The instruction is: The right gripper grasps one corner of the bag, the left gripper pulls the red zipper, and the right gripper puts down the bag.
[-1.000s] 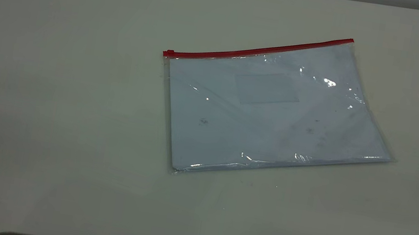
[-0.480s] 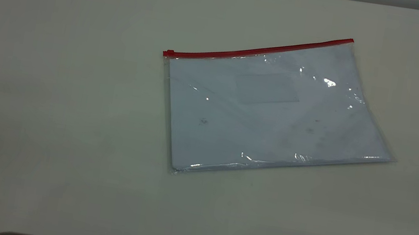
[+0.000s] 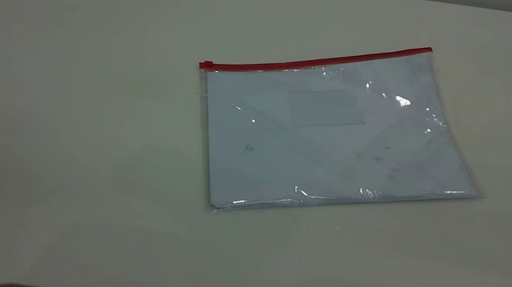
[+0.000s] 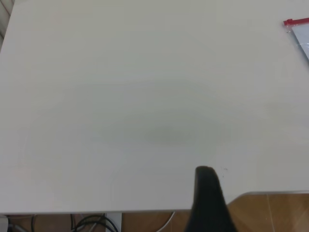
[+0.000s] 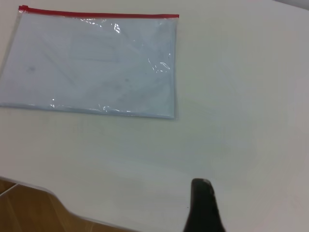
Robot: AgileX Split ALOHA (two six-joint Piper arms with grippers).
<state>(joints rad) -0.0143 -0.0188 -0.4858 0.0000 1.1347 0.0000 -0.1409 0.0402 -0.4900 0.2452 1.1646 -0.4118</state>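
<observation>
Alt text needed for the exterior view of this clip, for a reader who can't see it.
A clear plastic bag holding white sheets lies flat and slightly askew on a pale table, right of centre. Its red zipper runs along the far edge, the slider at that edge's left end. Neither arm appears in this view.

Left hand [image 4: 208, 203] shows only one dark finger, cut by the frame edge; same for right hand [image 5: 203, 208]; bag [image 4: 300, 34] clipped at the wrist view's border.
</observation>
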